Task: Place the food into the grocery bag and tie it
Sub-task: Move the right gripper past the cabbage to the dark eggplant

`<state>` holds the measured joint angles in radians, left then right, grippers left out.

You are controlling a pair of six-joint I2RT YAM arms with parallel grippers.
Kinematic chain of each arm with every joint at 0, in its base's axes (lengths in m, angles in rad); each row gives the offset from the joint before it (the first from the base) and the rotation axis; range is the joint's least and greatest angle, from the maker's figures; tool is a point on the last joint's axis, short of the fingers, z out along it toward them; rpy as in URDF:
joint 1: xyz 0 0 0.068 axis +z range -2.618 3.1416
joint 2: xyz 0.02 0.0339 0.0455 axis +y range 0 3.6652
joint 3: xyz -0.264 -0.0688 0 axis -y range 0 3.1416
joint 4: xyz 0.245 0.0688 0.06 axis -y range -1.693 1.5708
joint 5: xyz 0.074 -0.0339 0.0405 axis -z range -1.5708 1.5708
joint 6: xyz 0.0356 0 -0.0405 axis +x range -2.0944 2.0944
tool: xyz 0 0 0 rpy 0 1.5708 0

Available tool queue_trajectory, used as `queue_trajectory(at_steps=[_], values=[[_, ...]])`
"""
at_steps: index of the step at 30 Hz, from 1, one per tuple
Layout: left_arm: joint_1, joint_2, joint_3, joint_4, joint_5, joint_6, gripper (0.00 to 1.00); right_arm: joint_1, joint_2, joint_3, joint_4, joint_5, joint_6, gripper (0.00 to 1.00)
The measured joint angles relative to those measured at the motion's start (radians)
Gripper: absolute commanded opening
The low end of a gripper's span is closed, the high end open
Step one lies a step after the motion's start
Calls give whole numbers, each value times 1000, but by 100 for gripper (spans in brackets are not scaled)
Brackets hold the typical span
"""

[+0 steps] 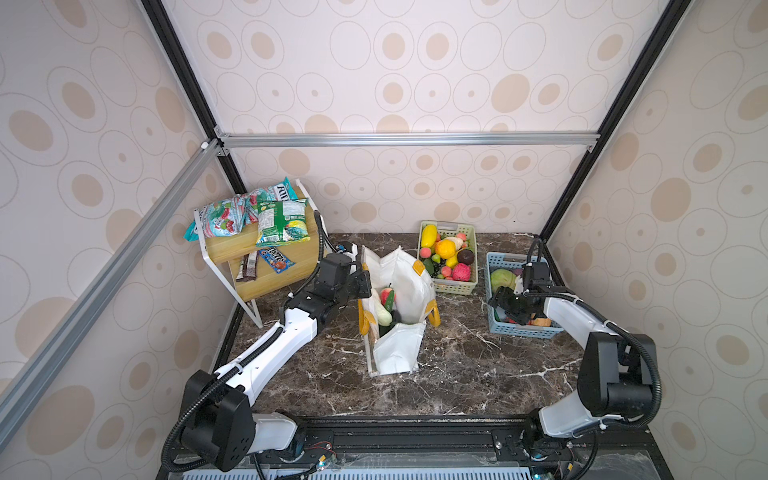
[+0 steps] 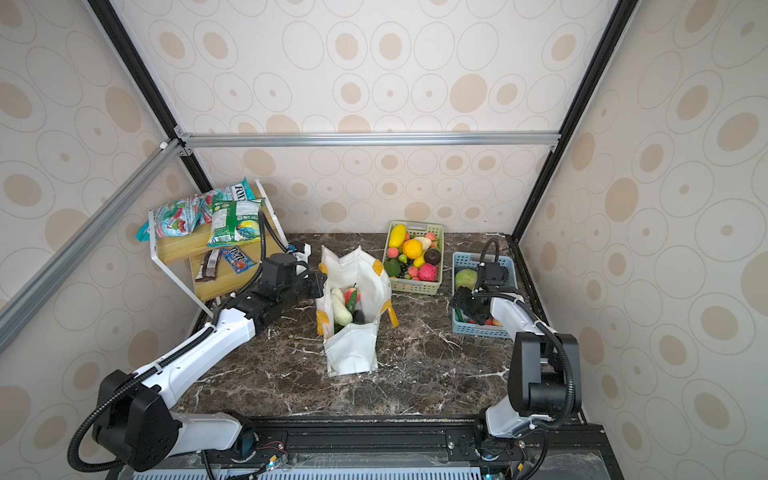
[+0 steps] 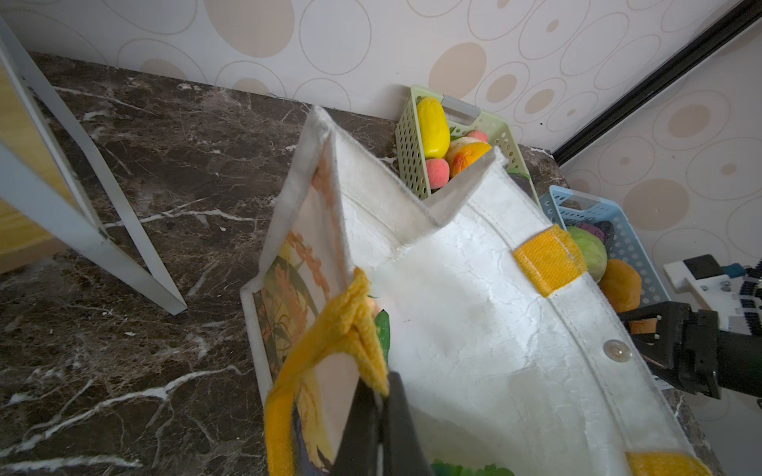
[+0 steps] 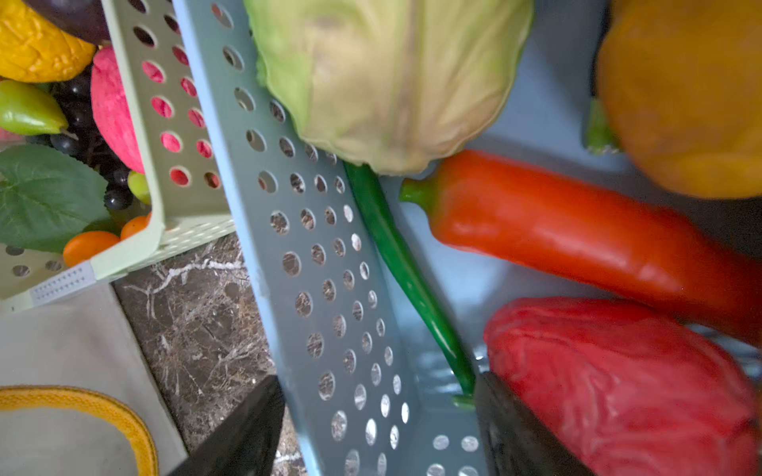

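Observation:
The white grocery bag (image 1: 398, 357) stands open mid-table with several food pieces (image 1: 385, 309) inside. My left gripper (image 3: 381, 406) is shut on the bag's near yellow handle (image 3: 350, 329), at the bag's left rim in both top views (image 2: 320, 283). My right gripper (image 4: 375, 383) is open and straddles the left wall of the blue basket (image 4: 313, 255), one finger outside and one inside beside a green chili (image 4: 396, 255). A pale cabbage (image 4: 391, 82), a red-orange pepper (image 4: 577, 243), a red piece (image 4: 618, 383) and an orange one (image 4: 684, 94) lie in that basket.
A green basket (image 1: 453, 287) full of fruit stands behind the bag, a little apart from the blue basket (image 1: 524, 331) at the right. A white-framed wooden shelf (image 1: 270, 266) with snack packets and candy bars stands at the back left, close to my left arm.

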<state>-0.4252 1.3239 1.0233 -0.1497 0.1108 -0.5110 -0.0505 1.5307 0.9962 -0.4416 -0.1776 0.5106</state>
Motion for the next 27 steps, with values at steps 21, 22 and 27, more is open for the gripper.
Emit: queue_trajectory(at_steps=[21, 22, 27], values=[[0, 11, 10, -5, -5, 1, 0, -107, 406, 547, -143, 420, -227, 40], [0, 11, 11, -5, -5, 1, 0, -111, 420, 560, -145, 427, -232, 39], [0, 17, 13, -4, -5, 1, 0, -135, 470, 624, -151, 449, -259, 41]])
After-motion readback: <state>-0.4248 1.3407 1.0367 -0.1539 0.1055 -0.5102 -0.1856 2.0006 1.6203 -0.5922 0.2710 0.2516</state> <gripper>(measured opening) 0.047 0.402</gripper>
